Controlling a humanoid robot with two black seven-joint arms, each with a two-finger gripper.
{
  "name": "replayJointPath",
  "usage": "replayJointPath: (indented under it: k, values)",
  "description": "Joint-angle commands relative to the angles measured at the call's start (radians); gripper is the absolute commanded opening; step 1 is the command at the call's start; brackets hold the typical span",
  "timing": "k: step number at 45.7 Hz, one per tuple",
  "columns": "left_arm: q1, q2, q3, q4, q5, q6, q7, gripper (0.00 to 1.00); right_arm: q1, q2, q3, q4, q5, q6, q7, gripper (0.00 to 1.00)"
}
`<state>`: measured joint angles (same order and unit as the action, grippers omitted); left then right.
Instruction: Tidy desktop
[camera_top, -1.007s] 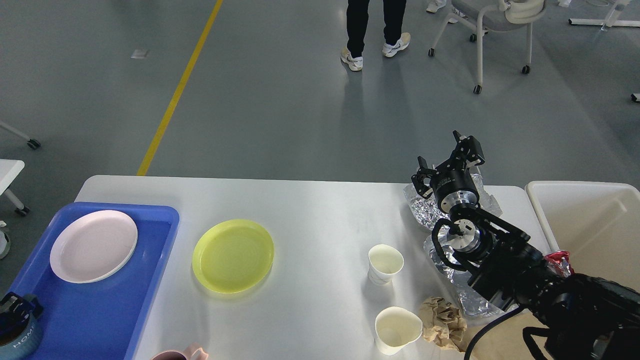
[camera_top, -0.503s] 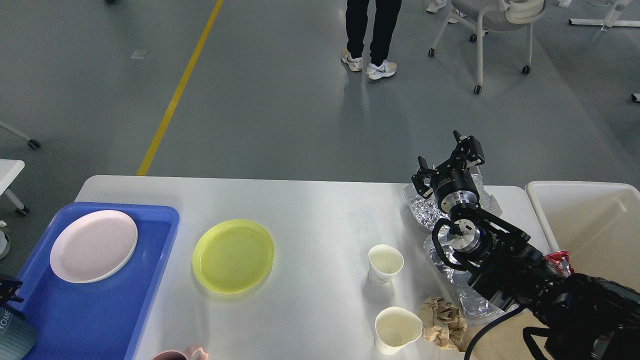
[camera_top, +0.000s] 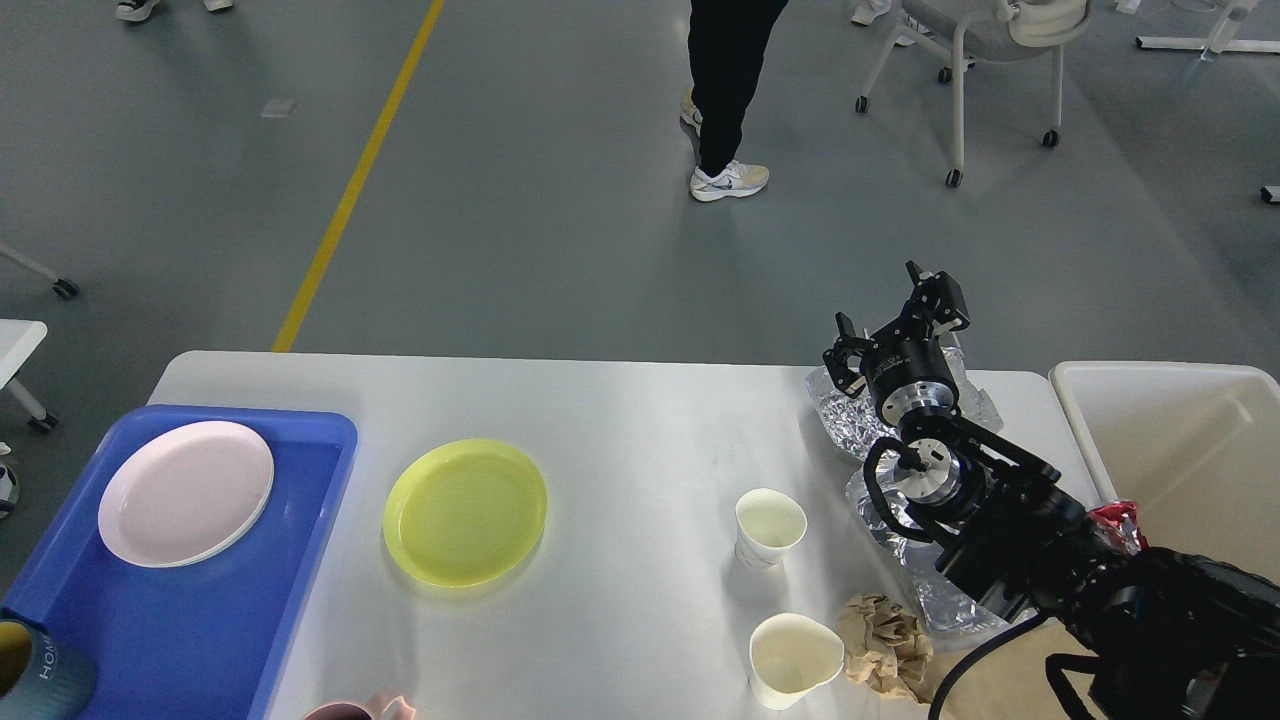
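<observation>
floor (camera_top: 560, 220): grey, glossy | yellow line (camera_top: 352, 190): diagonal, left | wheeled chair (camera_top: 985, 60): top right

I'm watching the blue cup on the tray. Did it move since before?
Yes. The blue cup shifted a little on the blue tray, at its near-left corner. The pink plate stayed put.

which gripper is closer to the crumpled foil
Right. The right gripper hovers open well above the crumpled foil's far end; the left gripper is out of view.
</observation>
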<state>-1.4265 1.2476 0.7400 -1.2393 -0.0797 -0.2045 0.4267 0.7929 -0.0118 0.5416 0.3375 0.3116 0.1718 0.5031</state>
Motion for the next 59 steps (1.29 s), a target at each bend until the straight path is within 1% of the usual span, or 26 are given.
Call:
replayJointPath:
  k: [1,6,8,10,13,20,28,32,35,40,47,49,55,59]
  values:
    - [-0.049,0.05,-0.065,0.0,0.0,-0.116,0.107,0.99,0.0,0.0,0.0,0.0,0.0,0.0,0.0,1.0]
    - [-0.103,0.058,-0.085,0.0,0.061,-0.216,0.208,0.99,0.0,0.0,0.0,0.002,0.0,0.0,0.0,1.0]
    - [-0.141,0.052,-0.096,0.0,0.11,-0.251,0.234,0.99,0.0,0.001,0.001,0.002,0.0,0.0,0.0,1.0]
    - [-0.178,0.047,-0.103,0.0,0.165,-0.28,0.248,0.99,0.0,0.0,0.001,0.0,0.0,0.0,0.0,1.0]
    - [-0.233,0.027,-0.108,0.0,0.248,-0.329,0.254,0.99,0.0,0.0,0.0,0.002,0.0,0.0,0.0,1.0]
    - [-0.386,-0.071,-0.105,0.0,0.389,-0.45,0.254,0.99,0.0,0.0,0.001,0.002,0.0,0.0,0.0,1.0]
    - [-0.551,-0.221,-0.096,-0.002,0.388,-0.598,0.251,0.99,0.0,0.0,0.0,0.002,0.0,0.0,0.0,1.0]
    - [-0.607,-0.313,-0.096,-0.005,0.37,-0.665,0.244,0.99,0.0,0.0,0.001,0.002,0.0,0.0,0.0,1.0]
    - [-0.644,-0.373,-0.096,-0.005,0.331,-0.699,0.241,0.99,0.0,0.001,0.0,0.002,0.0,0.0,0.0,1.0]
    - [-0.666,-0.467,-0.094,-0.005,0.265,-0.699,0.241,0.98,0.0,0.0,0.001,0.002,0.0,0.0,0.0,1.0]
    - [-0.657,-0.579,-0.079,-0.003,0.255,-0.662,0.238,0.98,0.0,0.0,0.001,0.003,0.0,0.0,0.0,1.0]
    - [-0.626,-0.62,-0.074,-0.005,0.255,-0.639,0.238,0.98,0.0,0.0,0.001,0.003,-0.002,0.0,0.0,1.0]
    - [-0.533,-0.691,-0.073,-0.006,0.227,-0.615,0.238,0.97,0.0,0.0,0.001,0.003,0.0,0.0,0.0,1.0]
    - [-0.508,-0.717,-0.07,-0.018,0.195,-0.607,0.241,0.97,0.0,0.0,0.0,0.003,0.0,0.0,0.0,1.0]
